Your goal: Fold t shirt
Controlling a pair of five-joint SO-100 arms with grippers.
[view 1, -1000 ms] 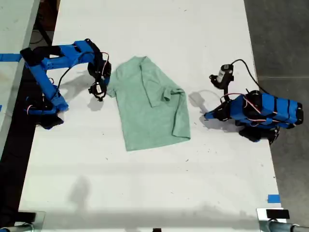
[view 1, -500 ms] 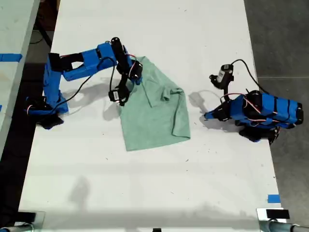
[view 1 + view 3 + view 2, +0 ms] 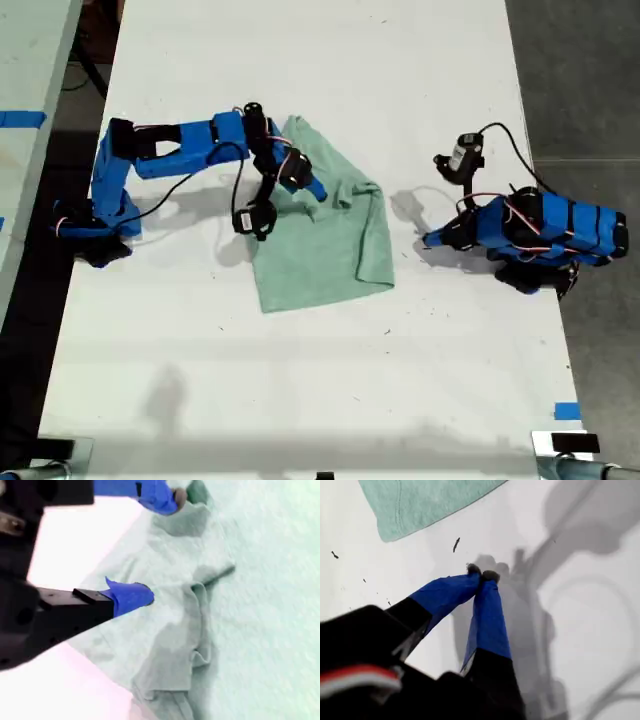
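The pale green t shirt (image 3: 330, 235) lies wrinkled on the white table (image 3: 300, 380), its sleeve on the exterior view's right side folded inward. My second gripper (image 3: 305, 182) reaches in from the exterior view's left and hovers over the shirt's upper part. Its jaws are open in the second wrist view (image 3: 155, 545), with bunched folds of the shirt (image 3: 200, 625) beneath them. My first gripper (image 3: 430, 240) rests low on the table at the exterior view's right, just clear of the shirt. Its blue fingers are shut (image 3: 482, 574) on nothing, and a corner of the shirt (image 3: 415, 505) shows beyond them.
A small camera on a cable (image 3: 460, 158) stands above the first arm. Blue tape (image 3: 567, 410) marks the table near the exterior view's lower right. The table edge and dark floor (image 3: 580, 80) run along that view's right, and another surface (image 3: 30, 60) lies at its left.
My second gripper swung from beside the shirt's sleeve towards the exterior view's right, over the shirt. The shirt's edge on that side moved inward with it. The first arm stayed still.
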